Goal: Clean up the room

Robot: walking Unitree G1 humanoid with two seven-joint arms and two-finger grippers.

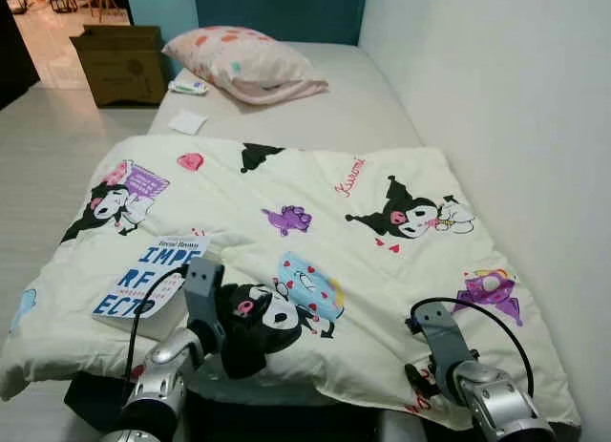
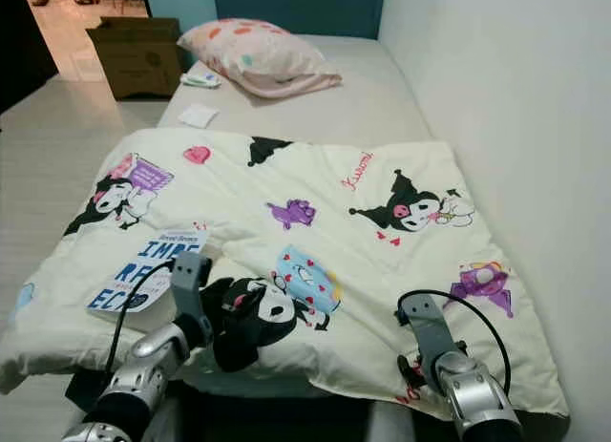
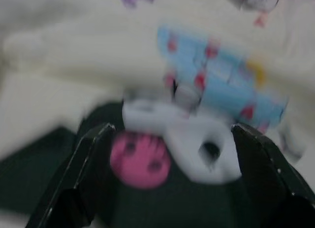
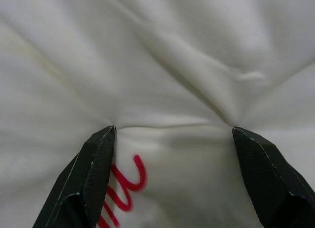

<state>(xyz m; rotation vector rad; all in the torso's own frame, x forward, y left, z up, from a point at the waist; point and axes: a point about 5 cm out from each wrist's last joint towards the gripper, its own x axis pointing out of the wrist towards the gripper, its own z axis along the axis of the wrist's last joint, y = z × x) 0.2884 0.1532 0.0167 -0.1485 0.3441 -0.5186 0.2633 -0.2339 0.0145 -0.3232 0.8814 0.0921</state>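
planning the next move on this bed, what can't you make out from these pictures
- Book: title partly hidden by the left arm in the eye views.
- Small items beside the pillow: too small to identify.
- Left wrist view: blurred; blanket print smeared.
- Blanket's near edge: hidden by both arms.
- Cardboard box: contents hidden by its walls.

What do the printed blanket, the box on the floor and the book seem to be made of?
Blanket: soft padded fabric, matte; it creases and puckers, likely cotton or polyester.
Box: brown corrugated cardboard by its dull colour and open flaps.
Book: paper with a slightly glossy printed cover, probably a paperback.
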